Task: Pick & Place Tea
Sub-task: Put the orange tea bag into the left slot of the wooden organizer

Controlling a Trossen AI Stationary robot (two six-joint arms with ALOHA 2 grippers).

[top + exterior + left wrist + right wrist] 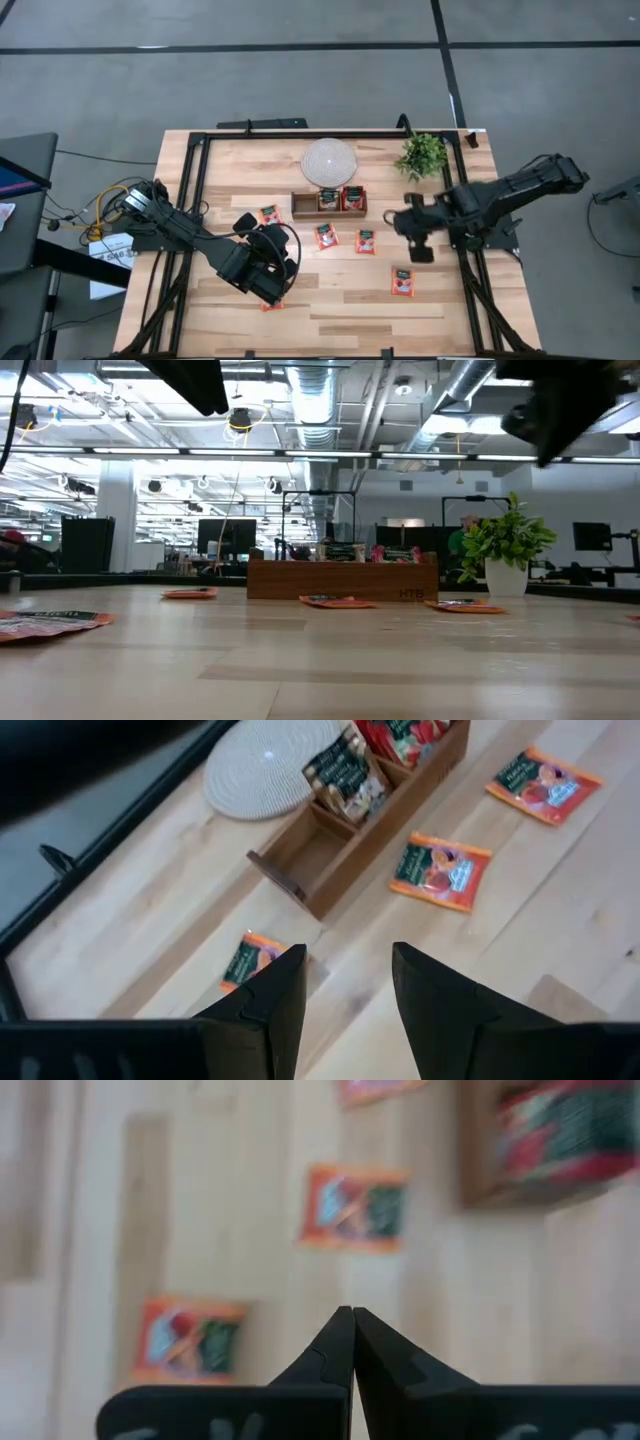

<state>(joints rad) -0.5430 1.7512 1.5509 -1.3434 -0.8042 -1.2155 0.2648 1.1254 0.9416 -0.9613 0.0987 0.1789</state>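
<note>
Red-orange tea sachets lie flat on the table: one (pixel 269 214) just beyond my left gripper, two (pixel 325 235) (pixel 366 241) in front of the wooden tray (pixel 304 204), one (pixel 402 281) nearer the front, one (pixel 272 303) partly under the left arm. More sachets (pixel 350 775) stand in the tray's middle and right compartments. My left gripper (pixel 252 226) hovers open, slanting down toward the tray, nothing between its fingers (pixel 270 990). My right gripper (pixel 421 250) hangs shut and empty above the table, right of the two sachets (pixel 355 1207) in front of the tray.
A round white woven disc (pixel 329 161) lies behind the tray, and a small potted plant (pixel 422 155) stands at the far right. A black frame (pixel 190 200) runs around the table's edges. The tray's left compartment (pixel 310 845) holds nothing.
</note>
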